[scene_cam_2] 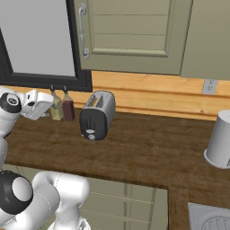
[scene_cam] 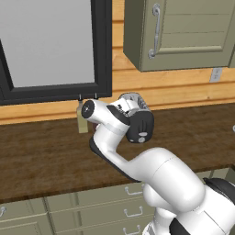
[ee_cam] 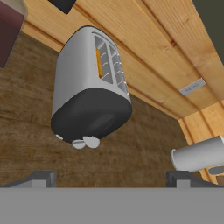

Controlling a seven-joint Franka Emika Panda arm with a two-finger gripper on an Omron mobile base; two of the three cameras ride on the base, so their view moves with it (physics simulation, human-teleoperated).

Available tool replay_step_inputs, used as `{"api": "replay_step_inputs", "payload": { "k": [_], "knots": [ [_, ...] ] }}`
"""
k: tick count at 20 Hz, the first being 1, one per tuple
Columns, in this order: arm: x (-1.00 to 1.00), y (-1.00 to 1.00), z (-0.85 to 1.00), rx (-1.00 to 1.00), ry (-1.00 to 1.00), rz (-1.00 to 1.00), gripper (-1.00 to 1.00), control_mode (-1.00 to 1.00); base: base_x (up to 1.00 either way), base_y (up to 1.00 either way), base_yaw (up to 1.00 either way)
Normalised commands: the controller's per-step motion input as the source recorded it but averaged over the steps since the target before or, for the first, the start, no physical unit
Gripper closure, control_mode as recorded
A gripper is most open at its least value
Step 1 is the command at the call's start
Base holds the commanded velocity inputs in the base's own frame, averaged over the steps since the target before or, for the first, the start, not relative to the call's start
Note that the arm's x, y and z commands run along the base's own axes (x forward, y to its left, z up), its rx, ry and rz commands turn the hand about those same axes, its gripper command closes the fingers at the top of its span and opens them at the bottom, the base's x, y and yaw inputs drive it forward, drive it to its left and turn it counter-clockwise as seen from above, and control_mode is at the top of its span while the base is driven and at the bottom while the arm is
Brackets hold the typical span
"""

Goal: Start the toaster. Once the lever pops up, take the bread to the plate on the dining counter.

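In the left base view the toaster [scene_cam: 137,117] was seen on the worktop [scene_cam: 41,151], partly hidden behind the arm. In the right base view the gripper [scene_cam_2: 38,104] was held well left of it. In the hand view the jaws were spread wide, nothing held; bread [ee_cam: 99,62] was seen in a slot, the lever [ee_cam: 91,141] judged pressed down, delivery remaining.

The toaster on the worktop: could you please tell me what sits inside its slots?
In the hand view, the toaster has an orange-tan strip in one slot, likely the bread's top edge. The rest of the slice is hidden, and the other slot looks empty.

Kitchen: toaster [scene_cam_2: 97,115], wooden worktop [scene_cam_2: 148,155], cabinets [scene_cam_2: 134,36]
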Motion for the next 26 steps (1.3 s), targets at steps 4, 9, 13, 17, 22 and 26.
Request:
{"api": "replay_step_inputs", "payload": {
  "k": [4, 9, 13, 17, 22, 26],
  "knots": [
    [0.0, 0.0, 0.0, 0.0, 0.0, 0.0, -1.0, -1.0, 0.0, 0.0, 0.0],
    [0.0, 0.0, 0.0, 0.0, 0.0, 0.0, -1.0, -1.0, 0.0, 0.0, 0.0],
    [0.0, 0.0, 0.0, 0.0, 0.0, 0.0, -1.0, -1.0, 0.0, 0.0, 0.0],
    [0.0, 0.0, 0.0, 0.0, 0.0, 0.0, -1.0, -1.0, 0.0, 0.0, 0.0],
    [0.0, 0.0, 0.0, 0.0, 0.0, 0.0, -1.0, -1.0, 0.0, 0.0, 0.0],
    [0.0, 0.0, 0.0, 0.0, 0.0, 0.0, -1.0, -1.0, 0.0, 0.0, 0.0]
  ]
}}
